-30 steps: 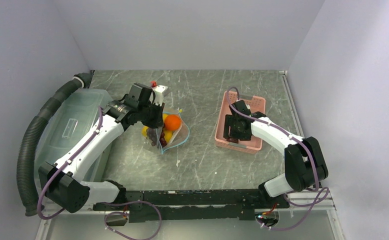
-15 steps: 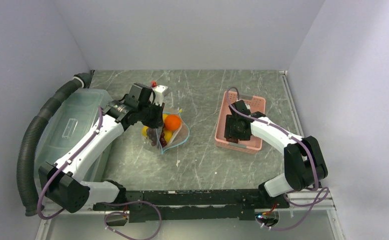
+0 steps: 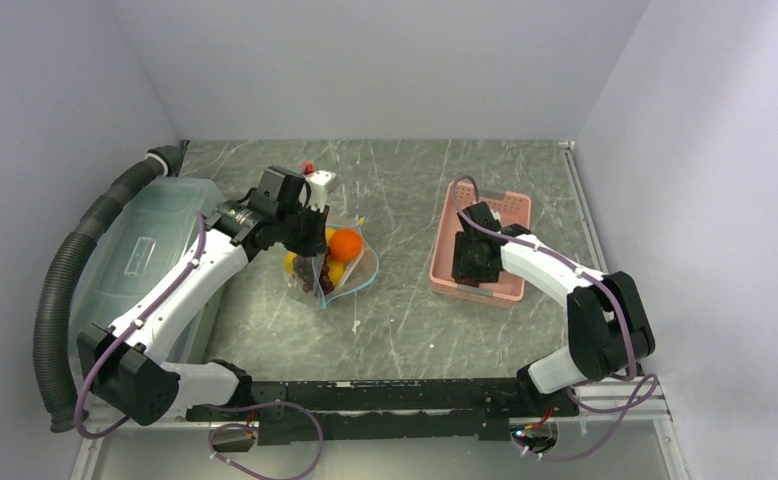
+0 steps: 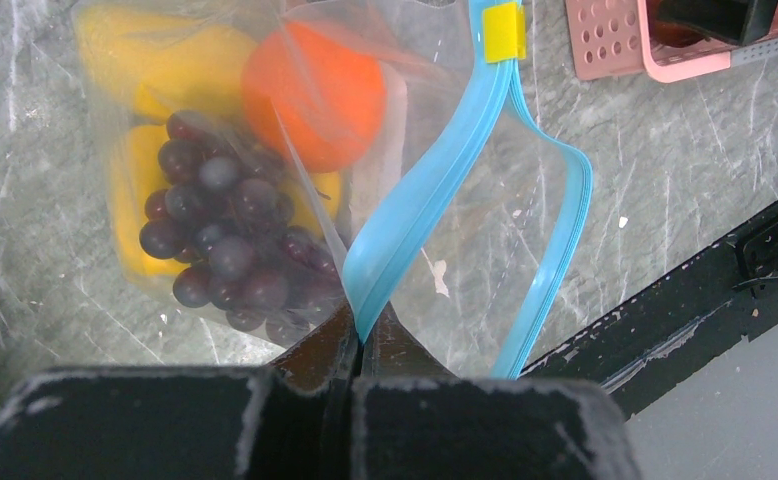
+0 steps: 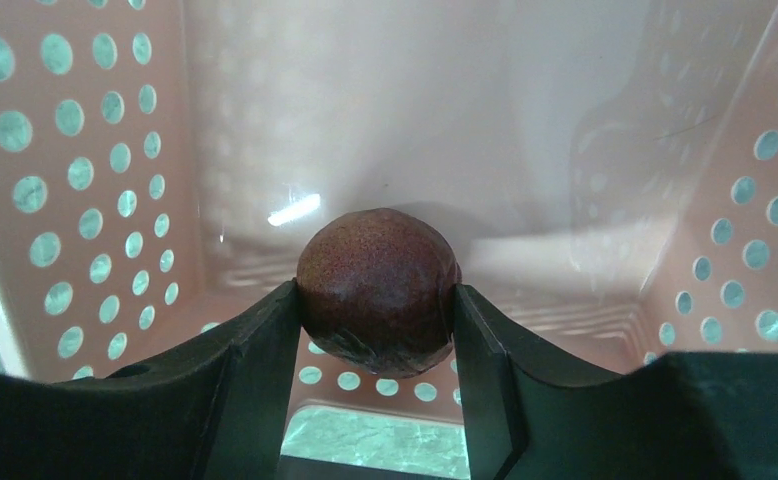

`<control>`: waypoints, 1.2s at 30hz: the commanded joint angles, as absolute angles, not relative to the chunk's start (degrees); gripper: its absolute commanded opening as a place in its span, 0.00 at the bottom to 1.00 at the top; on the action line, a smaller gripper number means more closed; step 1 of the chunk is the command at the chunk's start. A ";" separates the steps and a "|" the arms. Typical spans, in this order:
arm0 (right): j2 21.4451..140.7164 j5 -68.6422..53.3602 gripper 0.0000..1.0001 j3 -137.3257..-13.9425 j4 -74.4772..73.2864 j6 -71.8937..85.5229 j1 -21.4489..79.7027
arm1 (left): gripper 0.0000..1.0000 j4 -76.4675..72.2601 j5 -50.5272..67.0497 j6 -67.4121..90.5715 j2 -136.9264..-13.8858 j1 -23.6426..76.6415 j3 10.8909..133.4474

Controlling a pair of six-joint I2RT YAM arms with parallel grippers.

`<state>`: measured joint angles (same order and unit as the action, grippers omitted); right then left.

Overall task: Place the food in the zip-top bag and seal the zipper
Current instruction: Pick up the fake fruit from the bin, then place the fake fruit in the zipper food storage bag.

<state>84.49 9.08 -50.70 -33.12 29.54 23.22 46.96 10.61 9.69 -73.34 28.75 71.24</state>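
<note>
Teal zipper (image 4: 435, 170) of the bag (image 4: 485, 260) is pinched in your left gripper (image 4: 357, 345), jaws closed. Grapes (image 4: 225, 240), orange ball (image 4: 315, 95) and yellow pieces (image 4: 165, 60) sit inside, left of centre. Your right gripper (image 5: 375, 300) clamps a brown fruit (image 5: 377, 270) inside the pink basket (image 5: 95, 150), right side.

Bare table (image 3: 405, 250) lies between zip-top bag (image 3: 362, 268) and pink basket (image 3: 515, 205); bin (image 3: 140, 250) and hose (image 3: 58, 290) crowd the left.

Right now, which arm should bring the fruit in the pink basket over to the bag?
Right. The right gripper clasps the dark red fruit in the basket; the left gripper is pinching the zipper.
</note>
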 commanded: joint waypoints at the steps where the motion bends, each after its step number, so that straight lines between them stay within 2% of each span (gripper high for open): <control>1: 80.59 11.94 0.29 -54.99 -34.99 29.18 23.03 | 0.00 44.91 11.25 8.83 -73.14 29.00 71.46; 11: 74.79 13.59 0.25 -62.10 -38.55 29.00 23.11 | 0.00 44.96 11.40 8.86 -73.29 29.00 71.45; 20: 71.48 3.50 0.23 -65.29 -34.86 29.13 24.62 | 0.00 44.85 11.51 8.87 -73.33 28.99 71.42; 30: 67.44 -1.99 0.23 -69.61 -30.14 32.08 32.51 | 0.00 44.89 11.78 8.86 -73.56 29.00 71.53; 36: 69.03 -5.07 0.24 -71.65 -26.23 34.61 38.37 | 0.00 44.84 11.84 8.79 -73.41 28.96 71.47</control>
